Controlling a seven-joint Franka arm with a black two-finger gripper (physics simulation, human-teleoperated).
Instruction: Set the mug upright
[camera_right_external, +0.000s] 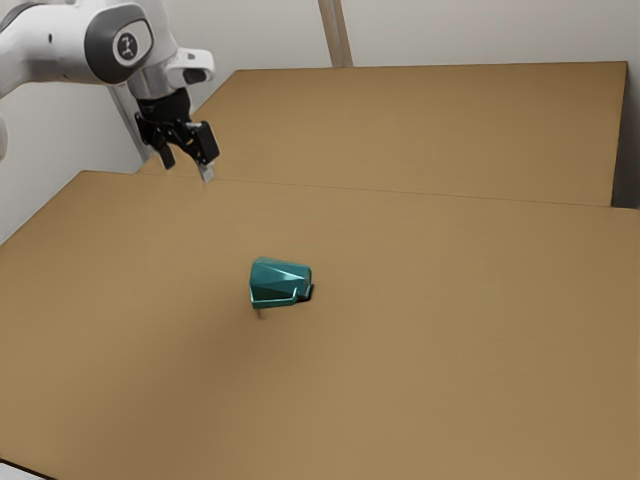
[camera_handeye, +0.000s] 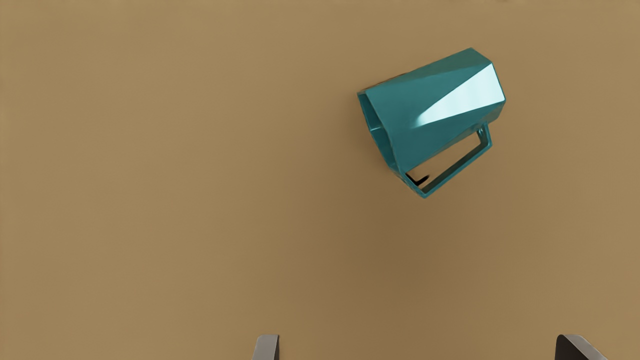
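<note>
Plainly, the gripper (camera_right_external: 187, 171) is in the upper left of the exterior view, tilted downward at the end of the white and grey arm (camera_right_external: 70, 45). Its fingers (camera_handeye: 266, 349) stand wide apart, with open space between them. Well apart from them, lower and toward the exterior view's right, the teal mug (camera_right_external: 278, 280) lies on its side on the brown table (camera_right_external: 400, 380), a little left of the frame's centre. It is the one container, and its mouth (camera_handeye: 381, 132) shows bare teal inner wall in the wrist view; how deep that goes I cannot see. The long axis lies along the table, running roughly left to right in the exterior view. By the wrist view it slants relative to the gripper, the mouth end nearer the fingers than the base (camera_handeye: 498, 82). The handle (camera_handeye: 457, 167) is on the side facing the fingers. Farther out, pale walls (camera_right_external: 490, 30) cross the top of the exterior view, with a brown upright strip (camera_right_external: 336, 35) near the upper middle.
</note>
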